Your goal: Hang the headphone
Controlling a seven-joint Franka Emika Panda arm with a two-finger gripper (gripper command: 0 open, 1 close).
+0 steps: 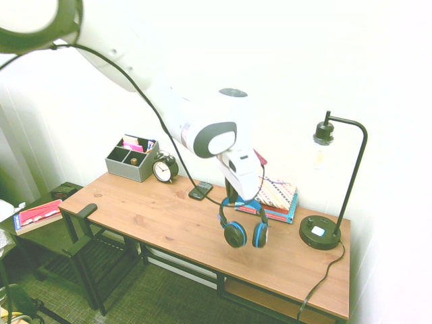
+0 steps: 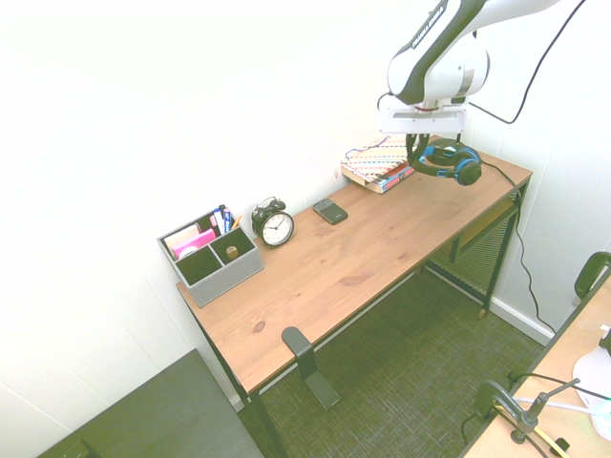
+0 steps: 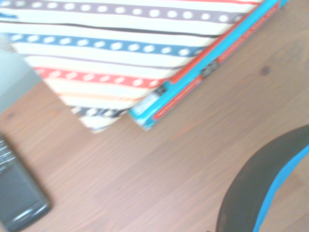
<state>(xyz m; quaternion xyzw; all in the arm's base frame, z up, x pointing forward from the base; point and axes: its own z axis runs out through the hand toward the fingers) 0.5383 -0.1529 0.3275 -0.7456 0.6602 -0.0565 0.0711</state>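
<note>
The headphone [image 1: 243,228], with a blue headband and black cups rimmed in blue, hangs in the air above the wooden desk [image 1: 155,223], cups down. My gripper [image 1: 233,197] is shut on the top of its headband. From the other side the headphone [image 2: 445,158] hangs under the gripper [image 2: 420,138], over the desk's right end near the books. One dark, blue-edged cup [image 3: 263,191] shows in the wrist view. A black hook [image 1: 88,210] juts from the desk's front edge at the far end, also seen as the hook [image 2: 298,345].
A stack of books [image 1: 277,197] and a black desk lamp [image 1: 320,233] stand beside the headphone. A phone [image 1: 200,191], an alarm clock [image 1: 164,169] and a grey organizer [image 1: 131,158] line the back edge. A low shelf with a red book [image 1: 39,214] stands past the desk's end.
</note>
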